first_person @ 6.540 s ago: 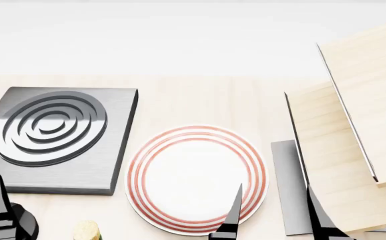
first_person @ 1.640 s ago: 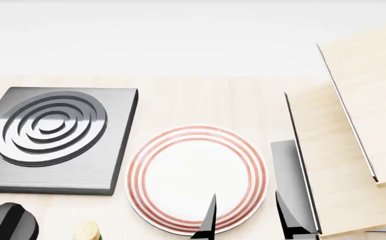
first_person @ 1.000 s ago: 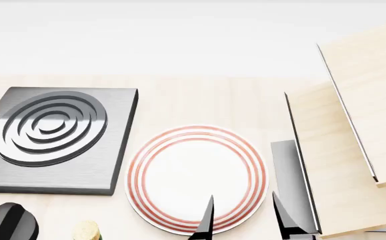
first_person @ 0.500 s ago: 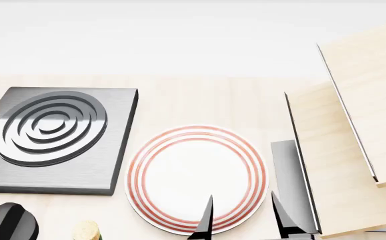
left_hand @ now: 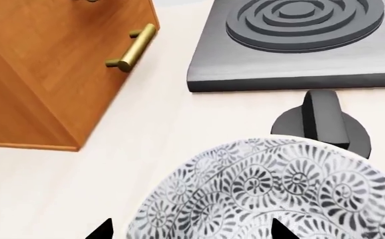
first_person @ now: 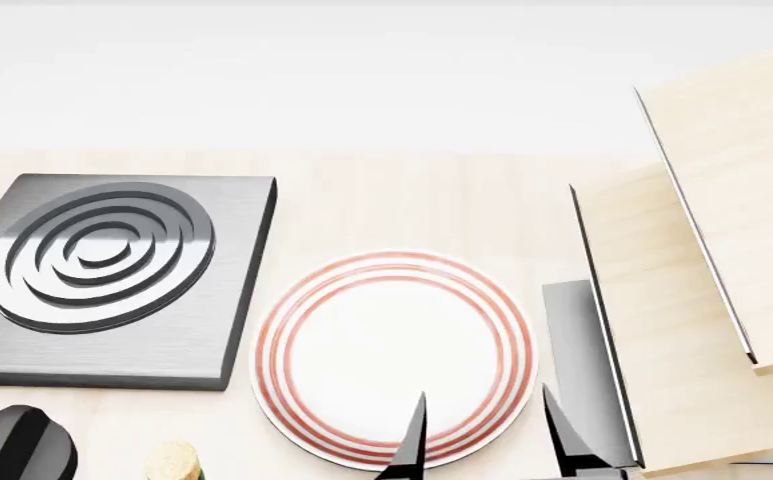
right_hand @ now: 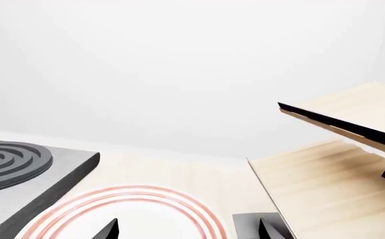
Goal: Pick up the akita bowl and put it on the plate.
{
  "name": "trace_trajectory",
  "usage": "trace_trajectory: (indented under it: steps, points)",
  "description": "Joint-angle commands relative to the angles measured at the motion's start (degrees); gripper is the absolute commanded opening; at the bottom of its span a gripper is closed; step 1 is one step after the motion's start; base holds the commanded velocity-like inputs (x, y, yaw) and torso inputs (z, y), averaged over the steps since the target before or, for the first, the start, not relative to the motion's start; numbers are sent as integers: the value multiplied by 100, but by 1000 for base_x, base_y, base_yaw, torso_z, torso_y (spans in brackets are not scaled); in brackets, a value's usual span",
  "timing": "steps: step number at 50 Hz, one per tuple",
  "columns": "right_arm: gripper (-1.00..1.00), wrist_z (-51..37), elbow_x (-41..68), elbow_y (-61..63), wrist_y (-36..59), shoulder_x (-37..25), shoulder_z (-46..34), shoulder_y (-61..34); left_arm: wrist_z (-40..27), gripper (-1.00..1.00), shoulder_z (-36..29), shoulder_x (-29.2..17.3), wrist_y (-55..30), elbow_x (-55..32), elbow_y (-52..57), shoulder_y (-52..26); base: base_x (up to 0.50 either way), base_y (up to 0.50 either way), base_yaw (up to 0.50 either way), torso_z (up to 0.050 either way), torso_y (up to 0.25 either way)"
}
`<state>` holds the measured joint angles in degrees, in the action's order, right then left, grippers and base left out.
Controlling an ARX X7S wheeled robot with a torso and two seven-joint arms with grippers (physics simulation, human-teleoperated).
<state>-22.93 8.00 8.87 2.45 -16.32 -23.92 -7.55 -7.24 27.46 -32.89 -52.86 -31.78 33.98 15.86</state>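
Plainly, these are the things that matter for the grasp.

Akita bowl: the akita bowl [left_hand: 279,194] shows only in the left wrist view, sitting on the pale surface [left_hand: 159,129] directly under the left gripper [left_hand: 189,230]; its patterned inside fills the lower part of that picture. The head view does not show it at all.

Neighbours: a dark round knob [left_hand: 321,122] stands just beyond the bowl, with the stove burner [left_hand: 299,45] behind that and a brown wooden cabinet [left_hand: 39,64] with a brass handle [left_hand: 132,47] off to one side.

Left gripper: only two dark fingertips [left_hand: 101,230] show at the picture's edge, set apart, one outside the bowl's wall and one over its pattern. It looks spread and empty, though whether it touches the rim I cannot tell.

Right gripper: the right gripper [first_person: 482,440] hangs with its jaws parted over the near edge of the plate [first_person: 393,300], holding nothing.

Plate: bare, lying between the burner and the pale wooden boards [first_person: 706,300].

How it will handle: judged by its look, a rigid glazed bowl, moderately heavy, smooth and apt to slip, and breakable if dropped.

Where to take hold: probably the rim, one finger inside and one outside the wall, pinched squarely so the curved side cannot slide out.

Risk: the knob stands close, so a lift straight up seems safer than a drag.
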Motion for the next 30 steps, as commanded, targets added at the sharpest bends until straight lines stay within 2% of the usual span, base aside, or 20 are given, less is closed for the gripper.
trace_trajectory:
  steps: [1, 24, 30]
  points:
    - [100, -6, 30, -41, -27, -9, -13, -10, 22, 100, 97, -26, -123, -94, 83, 117, 0, 0, 0, 0, 0]
    - [100, -48, 49, -21, 9, -35, -55, -34, 69, 100, 556, -64, -467, -430, 141, 244, 0, 0, 0, 0, 0]
    - [100, -57, 61, -52, -24, -38, -54, -39, 25, 100, 470, -114, -623, -446, 124, 246, 0, 0, 0, 0, 0]
